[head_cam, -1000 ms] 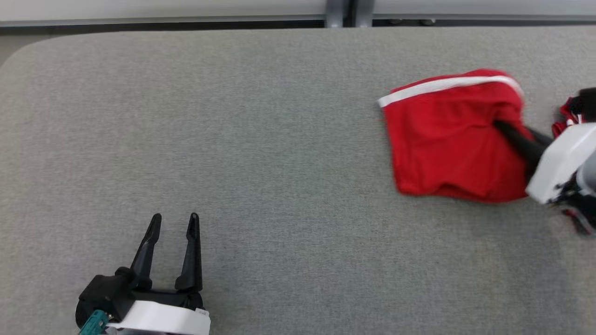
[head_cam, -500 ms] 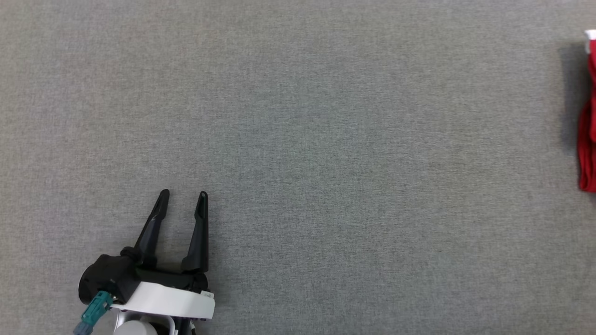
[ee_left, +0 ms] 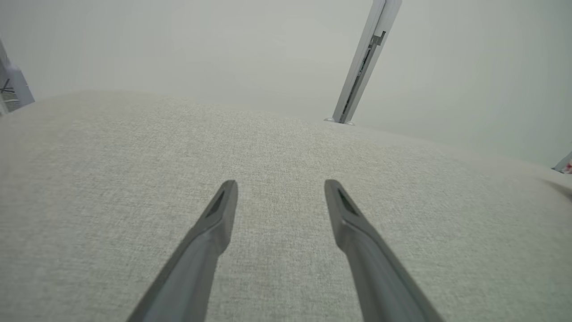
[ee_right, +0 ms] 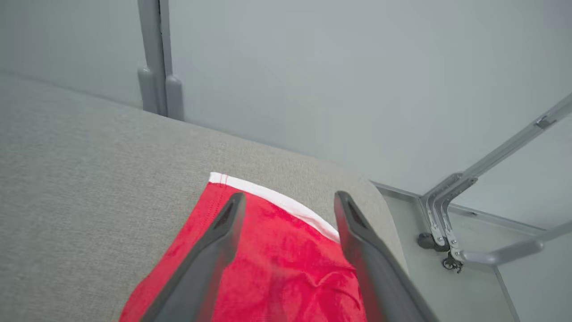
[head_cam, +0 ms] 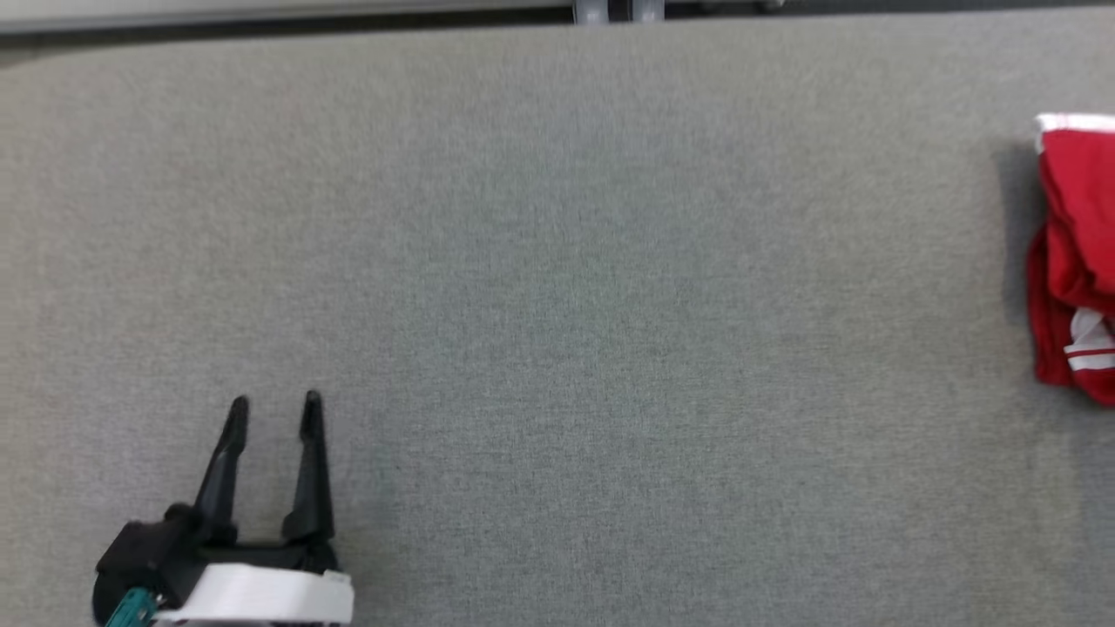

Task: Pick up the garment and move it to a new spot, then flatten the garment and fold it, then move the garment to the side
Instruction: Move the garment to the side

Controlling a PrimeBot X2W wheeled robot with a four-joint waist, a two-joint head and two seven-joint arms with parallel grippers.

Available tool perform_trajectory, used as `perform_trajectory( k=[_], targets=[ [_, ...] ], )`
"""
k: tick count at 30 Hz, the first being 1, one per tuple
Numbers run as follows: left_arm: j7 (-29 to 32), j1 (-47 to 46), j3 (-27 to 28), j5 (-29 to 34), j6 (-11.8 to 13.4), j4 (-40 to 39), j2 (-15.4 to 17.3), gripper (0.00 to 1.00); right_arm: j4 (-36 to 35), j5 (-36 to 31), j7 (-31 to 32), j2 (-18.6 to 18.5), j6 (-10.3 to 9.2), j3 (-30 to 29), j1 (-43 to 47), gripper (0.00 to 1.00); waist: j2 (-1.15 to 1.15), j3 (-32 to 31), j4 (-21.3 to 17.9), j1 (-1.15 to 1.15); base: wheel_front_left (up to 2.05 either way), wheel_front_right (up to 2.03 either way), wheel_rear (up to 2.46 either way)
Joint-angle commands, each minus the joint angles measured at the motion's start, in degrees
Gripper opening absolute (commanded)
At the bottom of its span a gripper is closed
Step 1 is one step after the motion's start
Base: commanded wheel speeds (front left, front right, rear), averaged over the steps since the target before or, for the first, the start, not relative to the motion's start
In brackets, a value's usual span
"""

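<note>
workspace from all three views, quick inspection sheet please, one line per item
surface: grey fabric table top, flat, no stains seen
job's things: red garment with a white band, lying loosely folded near the table's right end
clutter: nothing seen
grippers: left gripper open over bare table top, holding nothing; right gripper open, fingers spread above the garment, contact with the cloth cannot be told
cables: teal connector at the left gripper's base; loose cable: nothing seen
surroundings: pale wall panels with a grey post; metal frame bracket beyond the table's corner
</note>
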Motion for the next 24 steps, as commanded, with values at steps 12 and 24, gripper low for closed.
perform_trajectory(
  k=[12,24],
  targets=[
    [-0.09,6.89,3.27,1.31,1.35,2.57,0.19,1.00,-12.30,-12.16,-24.12,19.65,-0.01,-4.78,24.53,1.00,0.00,-14.99,1.01,0.00,0.00,0.00,0.00],
    [-0.09,8.88,2.55,2.07,-0.36,5.01,0.22,1.00,-18.74,-20.95,-25.97,35.57,-0.01,-6.90,38.79,1.00,0.00,-18.32,2.65,0.00,0.00,0.00,0.00]
  ],
)
